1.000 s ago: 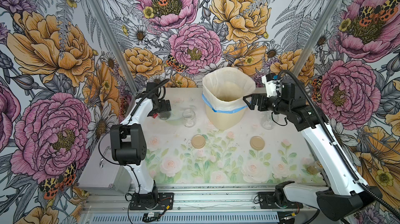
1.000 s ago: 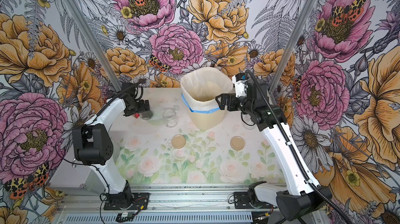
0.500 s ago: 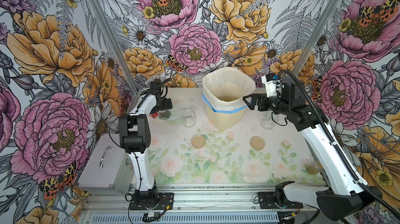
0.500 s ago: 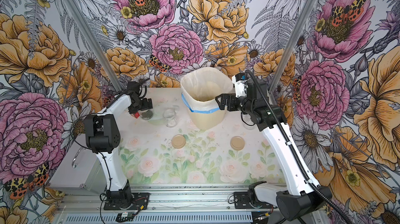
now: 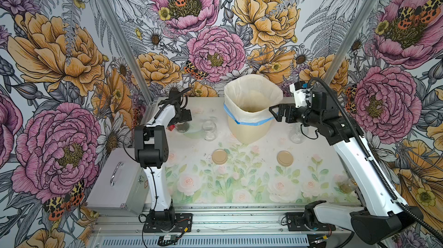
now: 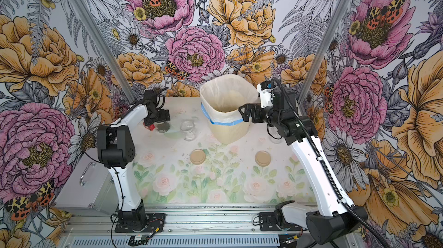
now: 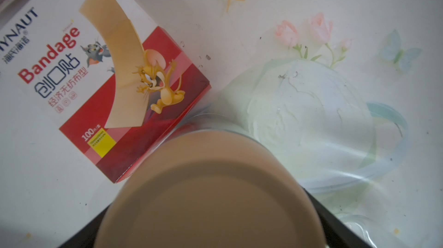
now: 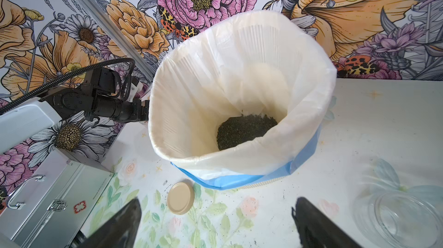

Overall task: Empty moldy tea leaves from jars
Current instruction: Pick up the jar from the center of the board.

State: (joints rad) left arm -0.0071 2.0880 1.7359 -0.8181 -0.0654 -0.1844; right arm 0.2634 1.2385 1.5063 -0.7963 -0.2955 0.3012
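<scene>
Left arm point(image 5: 149, 143) swung in; left gripper point(image 5: 182, 120) straddles flat tan lid point(image 7: 203, 187) of small clear glass jar point(image 5: 182, 128) at 10 o'clock, grip unclear. Right gripper point(image 5: 275, 114) wide apart, empty, beside cream ribbed bin point(image 5: 249, 131).

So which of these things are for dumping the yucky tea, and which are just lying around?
For the job:
- shut jar with tea inside
- middle jar, empty
- right jar, empty
- left lid
- right lid
- bin
- dumped tea in the bin

Just lying about:
- bandage box
- metal case
</scene>
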